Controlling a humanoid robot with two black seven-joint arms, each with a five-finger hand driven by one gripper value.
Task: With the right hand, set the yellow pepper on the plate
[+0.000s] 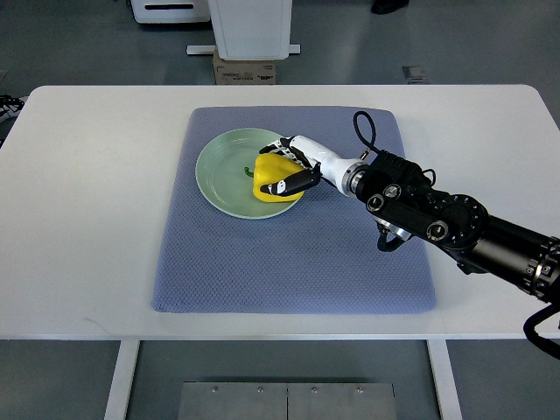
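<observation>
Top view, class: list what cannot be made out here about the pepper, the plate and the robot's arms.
- Pepper: its right side is covered by the right hand; whether it rests on the plate or is held just above it cannot be told.
- Plate: right rim hidden by pepper and hand.
- Right arm: cut off by the right edge.
- Left arm: not in view.
</observation>
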